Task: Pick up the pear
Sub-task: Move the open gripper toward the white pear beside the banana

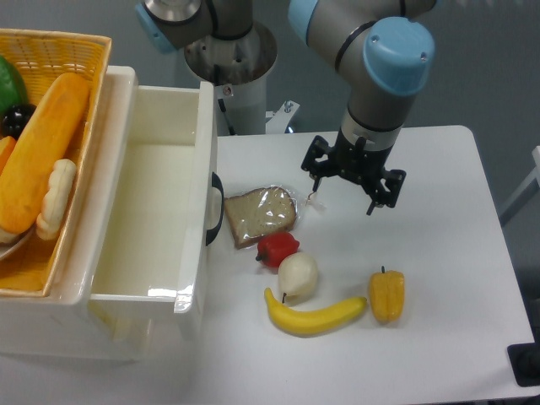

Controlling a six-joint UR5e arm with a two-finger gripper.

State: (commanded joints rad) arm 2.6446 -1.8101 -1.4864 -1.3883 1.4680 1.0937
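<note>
At the far left a woven yellow wicker basket [80, 51] held a long orange bread loaf [38, 148] and other food that was partly cut off by the frame. Beside it stood a cream-white open plastic bin [156, 169]. On the white surface [439, 219], just right of the bin, lay a slice of brown bread in clear wrap [260, 215], with a small red fruit [278, 249] touching its lower edge. The pale cream rounded plastic pear [298, 276] sat right below the red fruit, resting against a curved yellow banana [314, 318]. A yellow-orange bell pepper [387, 295] stood beside the banana's right tip. The black 2-finger gripper [341, 196] hovered above the surface, up and right of the pear, apparently spread wide and holding nothing.
</note>
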